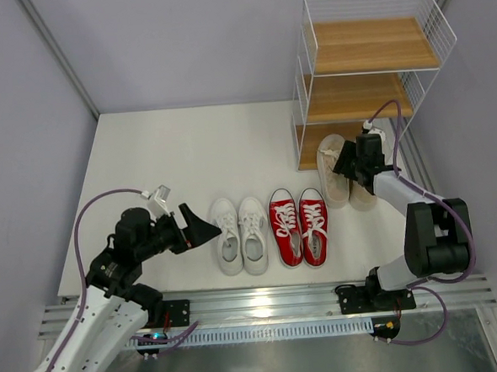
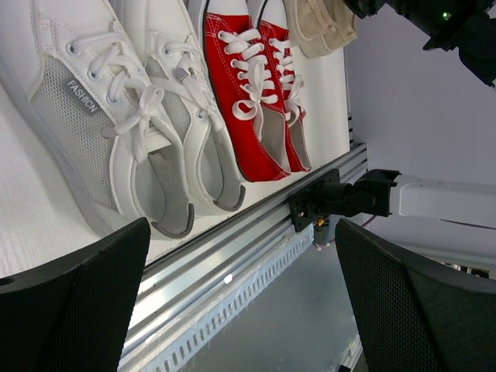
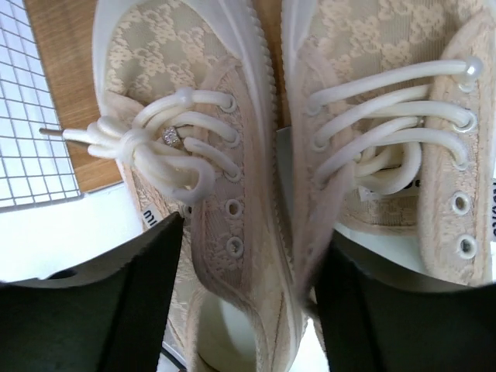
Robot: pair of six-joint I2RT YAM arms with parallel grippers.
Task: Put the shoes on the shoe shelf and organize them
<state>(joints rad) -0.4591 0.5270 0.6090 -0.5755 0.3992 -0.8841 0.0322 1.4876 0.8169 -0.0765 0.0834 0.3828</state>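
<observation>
Right wrist: right gripper [image 3: 252, 256] straddles inner walls of beige shoes [image 3: 178, 70]; clamped or loose, cannot tell. Left gripper [image 2: 242, 229] spread wide, empty.

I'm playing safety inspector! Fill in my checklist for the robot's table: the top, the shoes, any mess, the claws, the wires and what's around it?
Surface: white table, with shoes standing on it.
Job's things: white pair and red pair side by side near the front; beige pair with toes over the bottom board of the shoe shelf; the upper two boards hold no shoes.
Clutter: nothing seen.
Grippers: left gripper open, beside the white pair; right gripper straddles the inner walls of both beige shoes, grip unclear.
Cables: left arm's purple cable loops free; right arm's purple cable hangs in front of the shelf.
Surroundings: grey walls, metal rail at the near edge.
</observation>
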